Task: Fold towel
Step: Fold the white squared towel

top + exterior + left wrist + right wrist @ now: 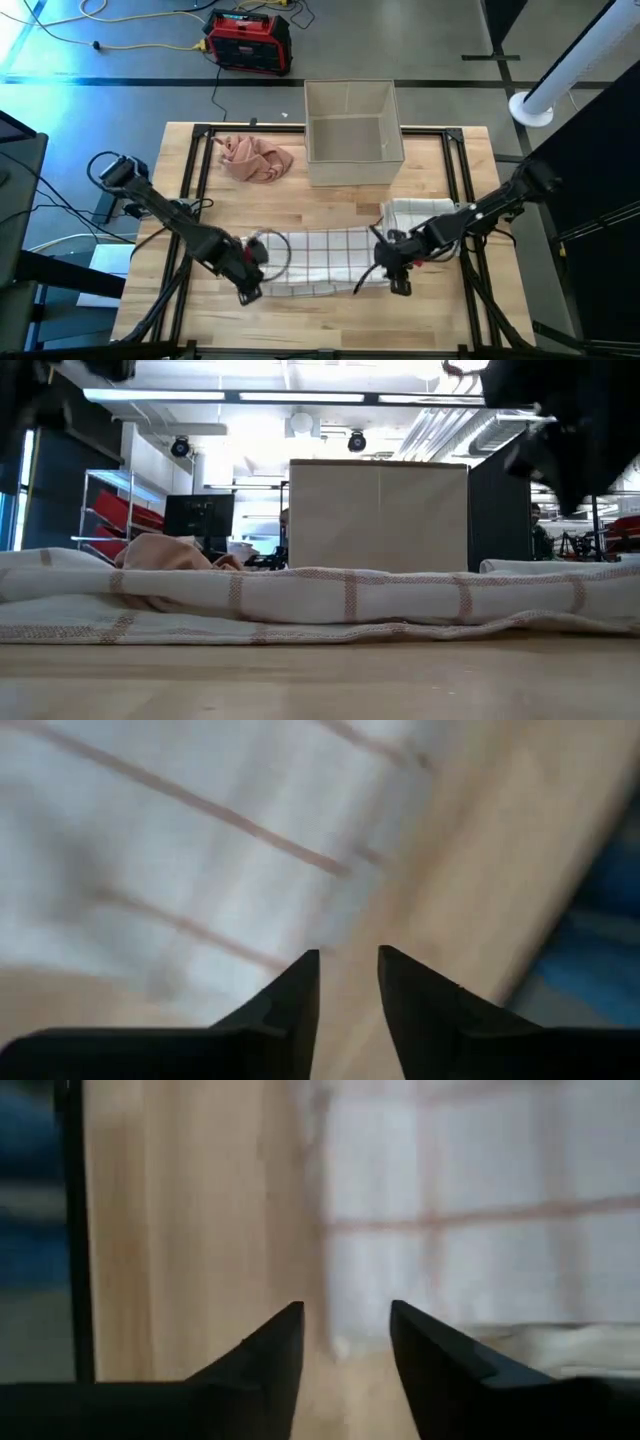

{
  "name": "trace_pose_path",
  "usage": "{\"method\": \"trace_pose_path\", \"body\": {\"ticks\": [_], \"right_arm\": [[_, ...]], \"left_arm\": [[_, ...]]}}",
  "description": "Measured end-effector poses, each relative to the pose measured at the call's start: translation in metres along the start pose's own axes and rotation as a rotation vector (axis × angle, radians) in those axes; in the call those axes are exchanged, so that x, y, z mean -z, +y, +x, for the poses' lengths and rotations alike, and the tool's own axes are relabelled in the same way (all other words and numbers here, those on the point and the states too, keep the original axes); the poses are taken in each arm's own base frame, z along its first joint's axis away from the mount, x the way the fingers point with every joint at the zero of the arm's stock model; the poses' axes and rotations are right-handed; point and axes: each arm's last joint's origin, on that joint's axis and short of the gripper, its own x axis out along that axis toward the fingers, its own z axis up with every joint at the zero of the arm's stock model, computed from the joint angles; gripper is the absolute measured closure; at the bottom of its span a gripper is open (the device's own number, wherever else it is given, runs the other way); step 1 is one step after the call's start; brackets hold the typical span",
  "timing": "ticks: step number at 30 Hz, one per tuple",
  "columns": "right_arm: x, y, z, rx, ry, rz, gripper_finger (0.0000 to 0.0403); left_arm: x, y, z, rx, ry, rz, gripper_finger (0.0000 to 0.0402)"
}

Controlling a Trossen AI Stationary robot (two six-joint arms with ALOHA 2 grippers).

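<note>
A white towel with thin reddish checks [318, 260] lies folded in a long strip on the wooden table, flat on its underside; it also shows in the low view [320, 605]. My left gripper [248, 290] is open above the towel's near left corner [210, 890]. My right gripper [398, 283] is open above the towel's near right corner [470, 1240]. Both are empty.
An open beige box [352, 135] stands at the table's far middle. A crumpled pink cloth [256, 160] lies at the far left. A folded white towel [420, 215] lies at the right, under my right arm. Bare wood [330, 320] runs along the near edge.
</note>
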Motion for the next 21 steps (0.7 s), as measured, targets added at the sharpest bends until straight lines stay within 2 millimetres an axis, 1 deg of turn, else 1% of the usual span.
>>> {"method": "trace_pose_path", "body": {"ticks": [2,3,5,6,8,11,14,17,21], "right_arm": [[-0.004,-0.003,-0.006,0.070,-0.098,0.088,0.0324],[-0.006,-0.004,-0.007,0.104,-0.141,0.133,0.0342],[-0.009,-0.005,-0.005,0.156,-0.213,0.221,0.0380],[-0.010,-0.004,-0.003,0.166,-0.243,0.265,0.0391],[-0.010,-0.002,0.004,0.168,-0.262,0.339,0.0395],[-0.010,0.007,0.018,0.132,-0.262,0.376,0.0401],[-0.004,0.016,0.033,0.104,-0.213,0.390,0.0402],[0.006,0.020,0.053,0.126,-0.140,0.445,0.0403],[0.021,0.025,0.078,0.141,-0.016,0.460,0.0403]], "left_arm": [[0.000,0.013,-0.010,-0.097,-0.102,-0.042,0.0345],[0.001,0.020,-0.011,-0.139,-0.142,-0.055,0.0359],[0.005,0.031,-0.004,-0.206,-0.180,-0.070,0.0387],[0.008,0.036,0.002,-0.232,-0.185,-0.074,0.0394],[0.012,0.041,0.017,-0.223,-0.178,-0.085,0.0395],[0.020,0.040,0.041,-0.109,-0.156,-0.072,0.0396],[0.029,0.035,0.056,0.009,-0.178,-0.041,0.0400],[0.041,0.039,0.068,0.011,-0.159,-0.038,0.0401],[0.061,0.047,0.083,-0.025,-0.082,-0.017,0.0401]]}}
